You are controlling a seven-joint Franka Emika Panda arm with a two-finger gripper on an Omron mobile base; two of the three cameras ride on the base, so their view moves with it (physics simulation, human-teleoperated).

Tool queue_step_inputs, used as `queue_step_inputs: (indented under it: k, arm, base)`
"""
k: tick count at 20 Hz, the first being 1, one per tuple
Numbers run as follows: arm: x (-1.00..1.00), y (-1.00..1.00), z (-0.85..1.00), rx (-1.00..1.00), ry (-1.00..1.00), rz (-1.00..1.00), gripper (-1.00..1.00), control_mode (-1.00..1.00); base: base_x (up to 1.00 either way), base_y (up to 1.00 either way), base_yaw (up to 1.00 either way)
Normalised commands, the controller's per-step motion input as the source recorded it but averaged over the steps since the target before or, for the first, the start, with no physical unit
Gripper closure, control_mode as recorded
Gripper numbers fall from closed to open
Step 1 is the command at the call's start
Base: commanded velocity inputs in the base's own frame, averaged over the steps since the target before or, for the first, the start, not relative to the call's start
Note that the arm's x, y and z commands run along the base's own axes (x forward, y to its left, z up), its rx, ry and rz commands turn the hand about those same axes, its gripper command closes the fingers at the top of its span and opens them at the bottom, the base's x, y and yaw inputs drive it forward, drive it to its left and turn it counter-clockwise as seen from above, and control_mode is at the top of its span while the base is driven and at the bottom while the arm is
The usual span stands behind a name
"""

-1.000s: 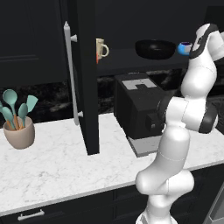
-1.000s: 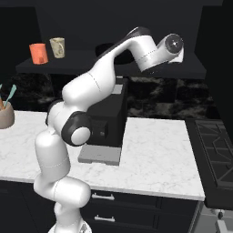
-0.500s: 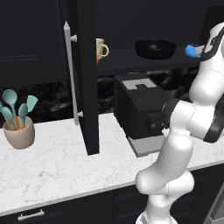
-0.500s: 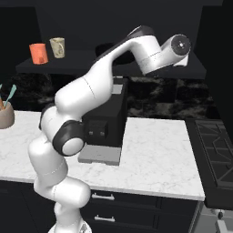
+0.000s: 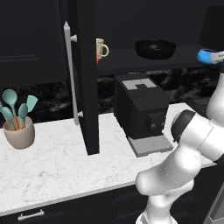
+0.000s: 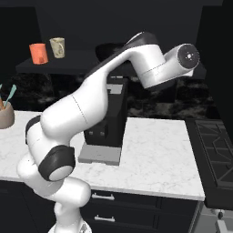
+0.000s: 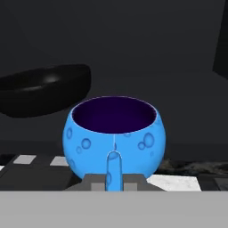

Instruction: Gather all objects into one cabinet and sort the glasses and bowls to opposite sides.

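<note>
The arm has swung right, carrying the blue mug [image 7: 115, 140] right of the black bowl [image 5: 155, 48] near the shelf, gripper [image 7: 114, 180] pinched on its handle, a light, rigid, slippery hold

A white marble counter [image 5: 57, 170] fills the lower frame, black drawers [image 6: 136, 214] below it, dark speckled backsplash [image 5: 183, 85] behind.

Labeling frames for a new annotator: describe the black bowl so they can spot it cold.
Find the black wall cabinet with its tall door swung open above the white counter. On its dark shelf, right of the cream mug, sits the bowl. It is glossy black, shallow and far wider than any mug.
</note>
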Motion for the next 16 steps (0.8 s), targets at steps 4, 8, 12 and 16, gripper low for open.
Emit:
queue_step_inputs:
  k: [4,8,12,16]
  arm:
    - [-0.70,0.00,0.00,0.00,0.00,0.00,1.00,-1.00]
    - [-0.70,0.03,0.02,0.00,-0.02,0.00,1.00,-1.00]
    - [-0.34,0.81,0.00,0.00,0.00,0.09,1.00,-1.00]
    - [-0.01,1.00,0.00,0.00,0.00,0.13,1.00,-1.00]
  base:
    - [0.00,0.00,0.00]
    - [0.00,0.00,0.00]
    - [0.00,0.00,0.00]
    - [0.00,0.00,0.00]
